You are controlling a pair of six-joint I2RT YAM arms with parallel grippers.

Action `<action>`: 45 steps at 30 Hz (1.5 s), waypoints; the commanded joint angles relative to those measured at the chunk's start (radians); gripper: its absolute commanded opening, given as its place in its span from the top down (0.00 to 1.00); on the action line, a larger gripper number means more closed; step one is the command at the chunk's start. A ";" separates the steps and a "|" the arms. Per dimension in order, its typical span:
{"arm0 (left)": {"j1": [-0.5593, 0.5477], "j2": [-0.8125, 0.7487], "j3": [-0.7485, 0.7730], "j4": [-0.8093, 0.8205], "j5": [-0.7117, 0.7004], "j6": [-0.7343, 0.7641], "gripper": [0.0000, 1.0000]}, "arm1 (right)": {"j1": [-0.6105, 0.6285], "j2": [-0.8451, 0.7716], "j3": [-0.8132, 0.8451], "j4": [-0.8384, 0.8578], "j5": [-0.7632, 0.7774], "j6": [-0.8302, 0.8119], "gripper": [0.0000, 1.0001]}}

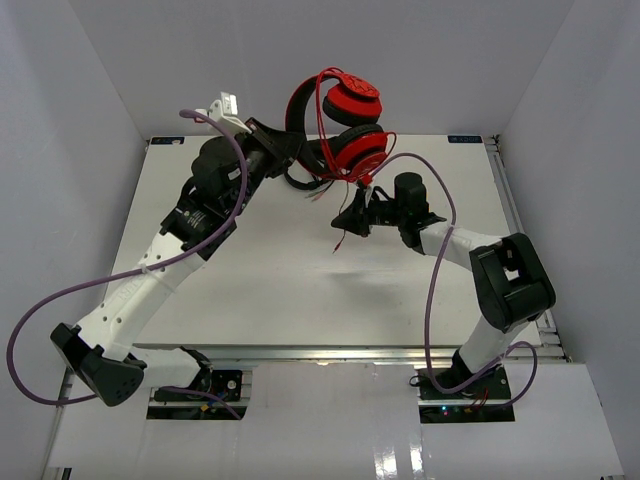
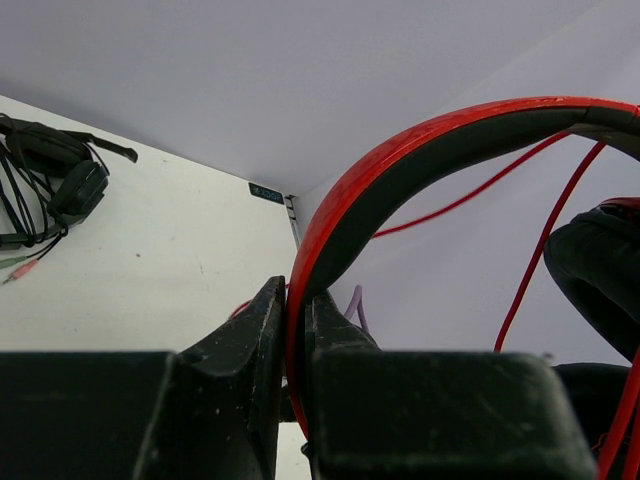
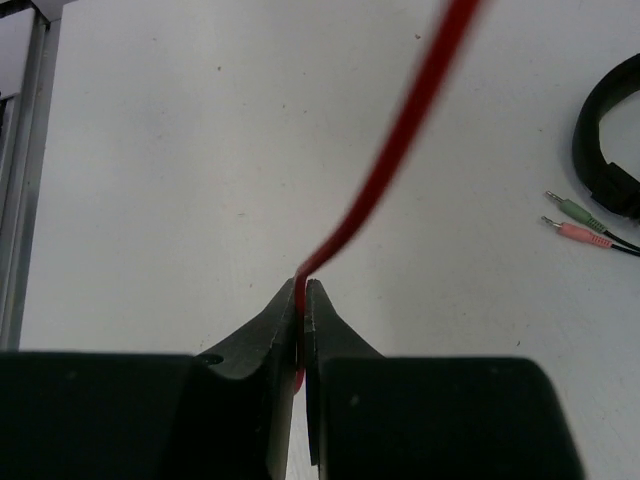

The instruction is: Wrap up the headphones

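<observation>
Red headphones (image 1: 345, 125) held up above the far side of the counter (image 1: 260, 280), left hand (image 2: 297, 300) clamped on the headband (image 2: 400, 170), right hand (image 3: 301, 295) lower, closed on the cable (image 3: 400, 130) (pinched at the very tips), black headphones (image 2: 55, 175) lying on the counter.

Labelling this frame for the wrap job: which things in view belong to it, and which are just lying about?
In the job:
- red headphones, headband clamped in the left end effector
- red cable, pinched in the right end effector

Lying about:
- black headphones on the table
- pink and green plugs beside them
</observation>
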 commanded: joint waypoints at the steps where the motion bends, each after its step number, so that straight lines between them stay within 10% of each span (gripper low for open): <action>1: -0.004 -0.081 0.016 0.048 -0.027 -0.023 1.00 | 0.002 -0.118 -0.042 -0.068 -0.050 -0.069 0.92; 10: -0.004 -0.104 -0.099 0.066 -0.336 -0.095 1.00 | 0.191 -0.439 -0.065 -0.632 0.183 -0.490 0.92; 19: -0.001 0.055 -0.071 0.099 -0.430 -0.155 1.00 | 0.433 -0.387 0.218 -1.152 0.527 -0.748 0.92; 31: 0.067 0.164 -0.106 0.065 -0.477 0.153 1.00 | 0.458 -0.520 0.274 -1.138 0.970 -0.862 0.92; 45: -0.023 0.380 -0.185 0.083 -0.194 0.307 1.00 | 0.457 -0.441 0.334 -0.983 1.231 -1.057 0.92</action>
